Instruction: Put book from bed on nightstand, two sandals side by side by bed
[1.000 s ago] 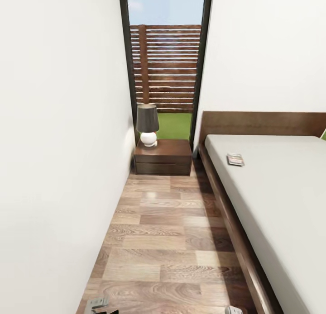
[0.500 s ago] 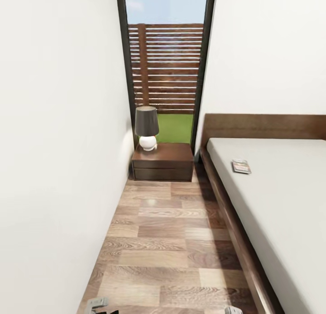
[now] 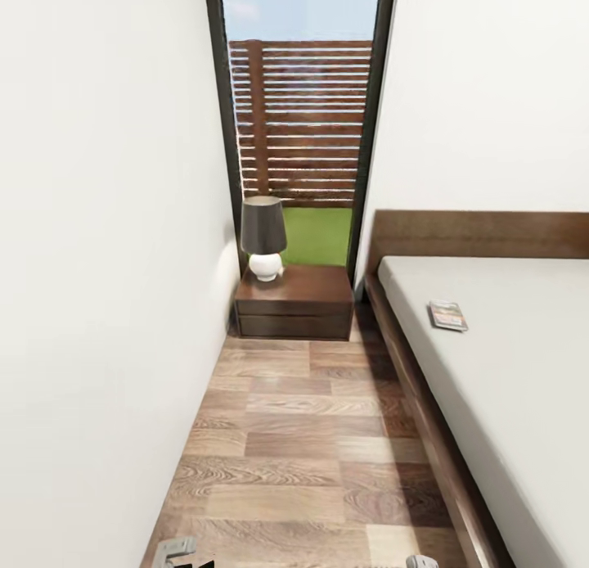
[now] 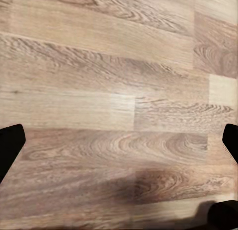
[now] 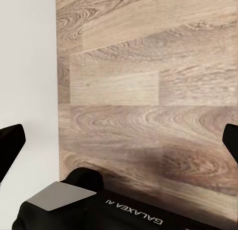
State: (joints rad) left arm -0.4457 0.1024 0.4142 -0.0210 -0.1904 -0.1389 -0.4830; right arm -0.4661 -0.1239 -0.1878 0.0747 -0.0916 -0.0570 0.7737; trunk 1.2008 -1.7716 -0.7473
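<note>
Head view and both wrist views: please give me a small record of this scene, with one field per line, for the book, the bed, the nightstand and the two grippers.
book: lies flat on the mattress, near the bed's edge toward the aisle
bed: along the right wall side, brown headboard at the far end
nightstand: at the aisle's far end, under the window, beside the bed
lamp: stands on the nightstand's left part
floor: wood planks
left gripper: open, over the floor
right gripper: open, holding nothing

off-white bed (image 3: 507, 371), reddish-brown nightstand (image 3: 294, 302), wood-grain plank floor (image 3: 311, 453), white walls (image 3: 98, 224)
</note>
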